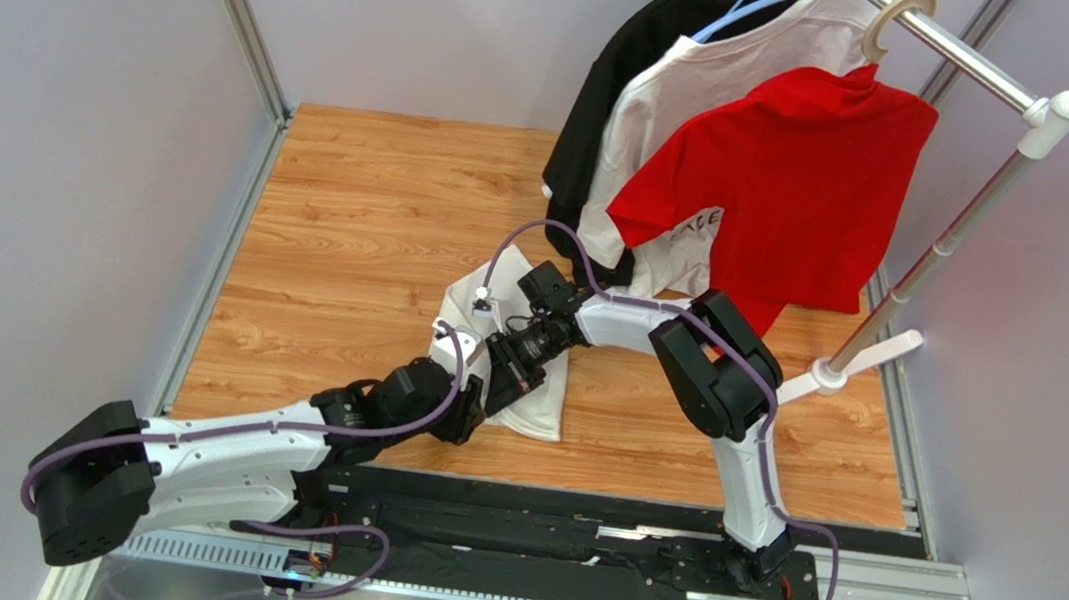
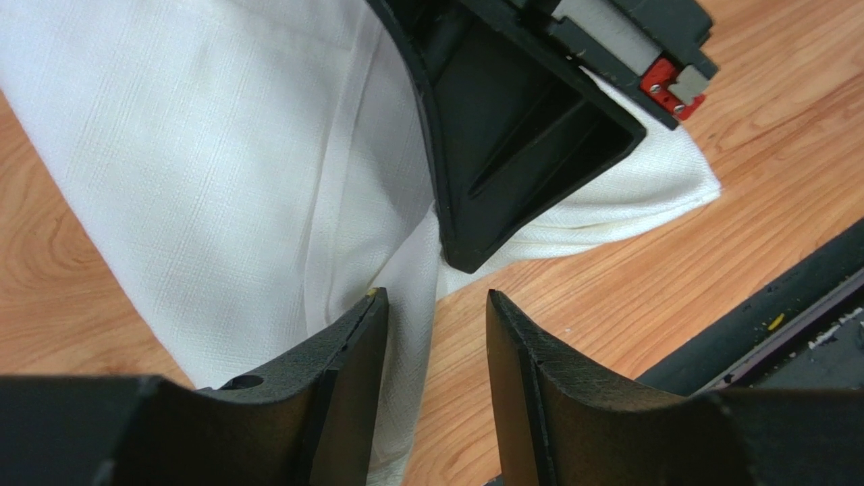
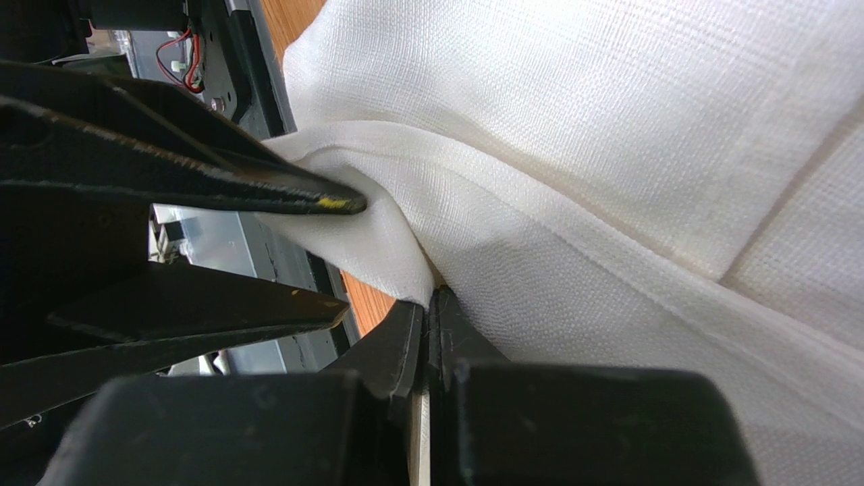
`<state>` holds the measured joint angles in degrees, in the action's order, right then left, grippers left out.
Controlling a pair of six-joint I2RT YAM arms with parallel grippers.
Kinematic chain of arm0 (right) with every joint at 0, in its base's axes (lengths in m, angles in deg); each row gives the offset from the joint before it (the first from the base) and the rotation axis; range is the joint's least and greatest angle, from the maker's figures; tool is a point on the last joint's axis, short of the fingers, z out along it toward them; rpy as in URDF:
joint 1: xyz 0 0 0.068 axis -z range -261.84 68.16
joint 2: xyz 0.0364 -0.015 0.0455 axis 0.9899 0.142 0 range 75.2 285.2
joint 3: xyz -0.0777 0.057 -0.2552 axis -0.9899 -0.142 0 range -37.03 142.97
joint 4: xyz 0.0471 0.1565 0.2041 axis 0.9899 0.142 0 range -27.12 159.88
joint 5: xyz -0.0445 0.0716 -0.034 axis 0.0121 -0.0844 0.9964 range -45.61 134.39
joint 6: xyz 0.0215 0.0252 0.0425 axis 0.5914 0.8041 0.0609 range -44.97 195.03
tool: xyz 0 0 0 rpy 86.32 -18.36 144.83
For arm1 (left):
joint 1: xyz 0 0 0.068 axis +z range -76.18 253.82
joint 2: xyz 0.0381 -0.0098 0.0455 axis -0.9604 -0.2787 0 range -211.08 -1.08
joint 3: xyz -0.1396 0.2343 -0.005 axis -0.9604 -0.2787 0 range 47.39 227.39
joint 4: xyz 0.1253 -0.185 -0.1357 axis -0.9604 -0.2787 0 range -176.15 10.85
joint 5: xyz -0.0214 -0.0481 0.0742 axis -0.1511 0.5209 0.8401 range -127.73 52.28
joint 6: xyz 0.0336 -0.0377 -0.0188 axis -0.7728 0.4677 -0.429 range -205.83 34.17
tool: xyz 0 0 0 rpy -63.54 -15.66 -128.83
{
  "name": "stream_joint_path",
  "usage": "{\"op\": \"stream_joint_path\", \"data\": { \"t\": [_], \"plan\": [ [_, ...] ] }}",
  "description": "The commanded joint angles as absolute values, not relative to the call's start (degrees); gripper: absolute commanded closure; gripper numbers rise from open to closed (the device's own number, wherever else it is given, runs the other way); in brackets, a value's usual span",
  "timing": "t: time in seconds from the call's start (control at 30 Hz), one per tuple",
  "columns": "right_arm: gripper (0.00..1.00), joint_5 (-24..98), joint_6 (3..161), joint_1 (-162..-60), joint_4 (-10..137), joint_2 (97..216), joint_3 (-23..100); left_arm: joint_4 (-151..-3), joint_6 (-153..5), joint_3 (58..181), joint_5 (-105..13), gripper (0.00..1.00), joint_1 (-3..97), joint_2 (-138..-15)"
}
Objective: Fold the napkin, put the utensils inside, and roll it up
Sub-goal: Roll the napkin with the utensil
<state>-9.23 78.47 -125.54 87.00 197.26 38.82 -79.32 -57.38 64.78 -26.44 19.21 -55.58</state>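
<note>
The napkin (image 2: 203,182) lies on the wooden table (image 1: 353,219), just below the middle of the top view. It is bunched beneath both grippers, with one corner lying flat toward the lower right of the cloth.

The right gripper (image 3: 428,304) has its jaws pressed together on a raised ridge of the fabric at the bottom centre of its wrist view, and a sliver of white shows between the fingers. That pinch seems meant to hold the layers up and together so the edge can be carried over.

The left gripper (image 2: 436,299) has its jaws apart at the bottom of its own view. They straddle a narrow fold of the same edge, with one finger touching the cloth and nothing clamped. It looks placed to take hold right beside the other pinch, so that two grips can draw the edge across evenly.

The fold appears unfinished. No spoon shows in any view.
</note>
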Motion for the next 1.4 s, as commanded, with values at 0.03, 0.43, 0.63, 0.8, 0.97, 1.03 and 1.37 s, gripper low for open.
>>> {"op": "stream_joint_path", "data": {
  "t": [0.03, 0.43, 0.63, 0.8, 0.97, 1.03, 1.37],
  "plan": [
    [1.00, -8.1, 78.3, -124.7, 86.9, 199.0, 40.3, -80.5, -54.6, 65.5, -21.4, 0.49, 18.2, -57.9],
    [1.00, -9.3, 78.3, -124.6, 87.0, 199.2, 40.5, -80.2, -54.1, 66.8, -17.5, 0.57, 16.5, -63.2],
    [1.00, -9.6, 78.5, -124.5, 86.9, 198.9, 40.6, -80.6, -53.0, 66.5, -17.9, 0.79, 16.2, -63.4],
    [0.89, -10.7, 80.0, -124.1, 85.9, 196.7, 40.1, -82.1, -52.3, 68.0, -17.7, 1.00, 16.2, -65.6],
    [0.56, -10.0, 82.1, -121.6, 84.3, 190.4, 36.3, -84.2, -51.6, 68.9, -18.8, 1.00, 16.2, -65.6],
    [0.47, -9.4, 83.4, -120.4, 82.7, 187.9, 33.8, -86.0, -51.1, 69.4, -18.7, 1.00, 16.2, -64.9],
    [0.27, 3.7, 88.0, -118.0, 73.2, 165.6, 14.9, -88.2, -54.4, 72.3, -29.5, 1.00, 21.2, -65.7]
  ]
}}
